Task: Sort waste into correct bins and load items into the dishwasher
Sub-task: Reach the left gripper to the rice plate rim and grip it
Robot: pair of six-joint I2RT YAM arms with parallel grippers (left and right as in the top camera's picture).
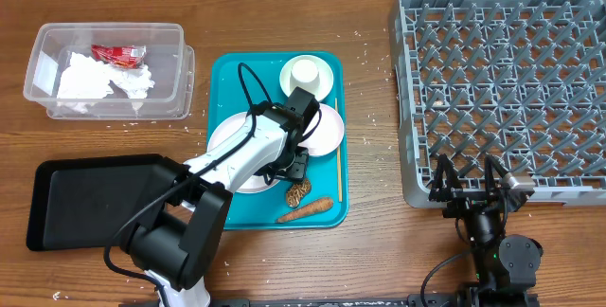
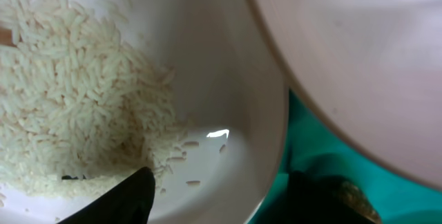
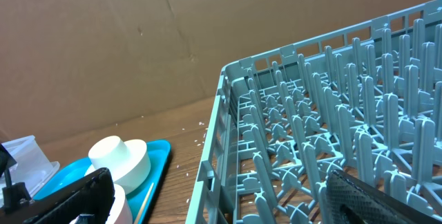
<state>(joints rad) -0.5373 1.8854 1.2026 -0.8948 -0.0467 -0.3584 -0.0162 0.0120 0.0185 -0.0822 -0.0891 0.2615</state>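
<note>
Left claw [image 2: 217,193] is apart, astride the right rim of the rice bowl [image 2: 228,92]. One finger [image 2: 128,198] is inside by the rice [image 2: 62,92], the other outside over the teal tray [image 1: 223,72]. Can't tell if either pad touches the wall.

Bowl sits on the near-left part of the tray. Its body runs left from the claw, toward the black bin [image 1: 76,193]; my guess is the rice goes there.

Left arm is the only one in reach. Right claw [image 1: 468,186] is wide apart and empty, at the near edge of the rack [image 1: 502,80].

White plate [image 1: 324,129] crowds the bowl's far-right side, so a lift risks nudging it.

Overhead, the arm covers most of the bowl. Mottled lump [image 1: 298,191] beside the carrot [image 1: 305,210]: can't identify.
</note>
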